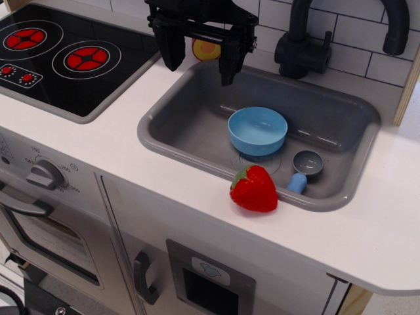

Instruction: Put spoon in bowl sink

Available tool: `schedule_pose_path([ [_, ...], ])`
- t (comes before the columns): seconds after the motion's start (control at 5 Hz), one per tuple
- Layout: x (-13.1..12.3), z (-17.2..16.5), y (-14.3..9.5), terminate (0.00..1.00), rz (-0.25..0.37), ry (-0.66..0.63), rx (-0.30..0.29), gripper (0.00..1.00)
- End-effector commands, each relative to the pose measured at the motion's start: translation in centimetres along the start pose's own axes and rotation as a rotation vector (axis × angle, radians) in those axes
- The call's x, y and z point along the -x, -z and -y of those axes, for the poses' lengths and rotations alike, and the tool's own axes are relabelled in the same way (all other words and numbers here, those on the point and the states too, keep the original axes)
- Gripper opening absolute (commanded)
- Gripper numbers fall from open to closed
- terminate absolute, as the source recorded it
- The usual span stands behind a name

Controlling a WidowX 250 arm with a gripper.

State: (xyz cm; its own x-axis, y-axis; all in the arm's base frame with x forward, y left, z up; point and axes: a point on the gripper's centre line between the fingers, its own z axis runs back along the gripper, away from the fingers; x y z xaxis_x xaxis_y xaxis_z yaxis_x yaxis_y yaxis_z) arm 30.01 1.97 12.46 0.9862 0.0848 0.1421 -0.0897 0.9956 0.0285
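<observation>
The spoon [304,168] lies in the grey sink [190,115] near its front right corner, grey scoop up and away, light-blue handle toward the front rim. The light-blue bowl [257,130] sits upright in the middle of the sink, just left of the spoon and apart from it. My black gripper [201,64] hangs open and empty above the sink's back left edge, well left of and behind the bowl and the spoon.
A red toy strawberry [254,189] rests on the sink's front rim next to the spoon handle. A black tap [308,42] stands behind the sink. A yellow-orange toy [206,49] lies behind the gripper. A black hob [59,56] with red rings is at left.
</observation>
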Motion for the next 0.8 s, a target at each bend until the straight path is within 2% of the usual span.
schedule_pose_path([
  [0.0, 0.0, 0.0, 0.0, 0.00, 0.000, 0.000, 0.000, 1.00],
  [0.2, -1.6, 2.2, 2.0, 0.00, -0.031, -0.015, 0.028, 1.00],
  [0.4, -1.2, 4.7, 4.0, 0.00, -0.108, 0.069, 0.078, 1.00],
  [0.6, -0.4, 6.7, 6.7, 0.00, -0.127, 0.059, 0.092, 1.00],
])
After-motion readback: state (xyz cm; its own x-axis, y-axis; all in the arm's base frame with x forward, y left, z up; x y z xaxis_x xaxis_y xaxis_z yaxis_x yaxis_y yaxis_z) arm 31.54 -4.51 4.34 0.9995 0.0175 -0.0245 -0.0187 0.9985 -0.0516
